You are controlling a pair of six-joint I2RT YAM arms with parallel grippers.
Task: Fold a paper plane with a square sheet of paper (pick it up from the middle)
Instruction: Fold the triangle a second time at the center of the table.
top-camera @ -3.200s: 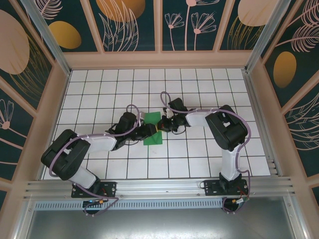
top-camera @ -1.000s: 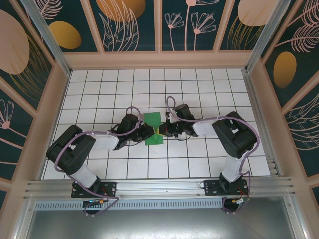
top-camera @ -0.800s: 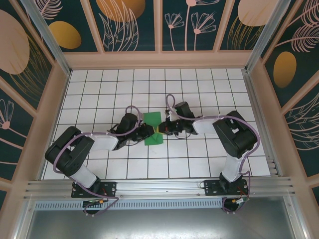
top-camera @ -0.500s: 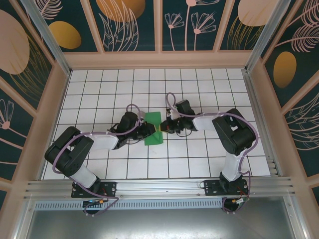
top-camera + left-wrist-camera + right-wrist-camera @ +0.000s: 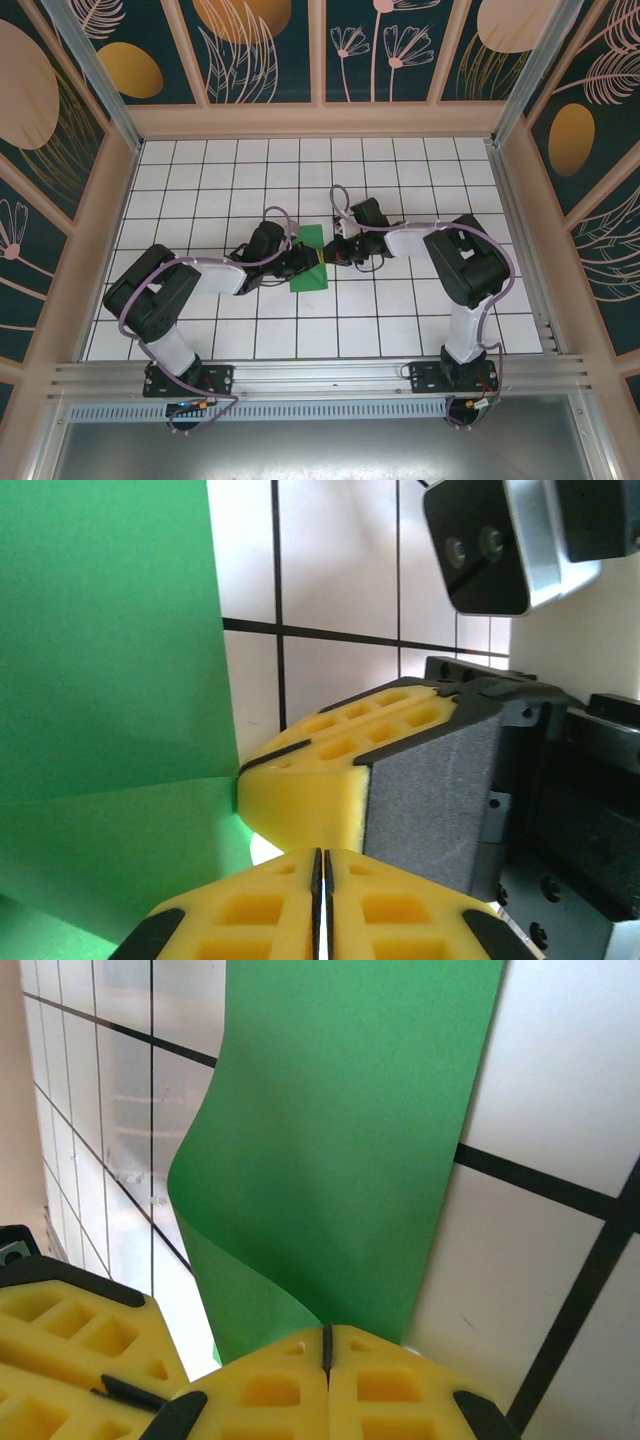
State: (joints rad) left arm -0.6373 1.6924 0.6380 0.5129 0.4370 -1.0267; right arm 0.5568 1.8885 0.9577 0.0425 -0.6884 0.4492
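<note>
near centre, the right tool (image 5: 326, 1334) pinches the bowed green paper (image 5: 340, 1130).

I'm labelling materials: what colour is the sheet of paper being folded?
The paper is plain green, clearest in the right wrist view.

matt green paper (image 5: 340, 1140), glossy white tiles (image 5: 545, 1060)

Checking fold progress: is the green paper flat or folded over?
Folded over, not yet creased: the square sheet of paper curls back on itself in a soft bend, its layers pinched at the right gripper.
</note>
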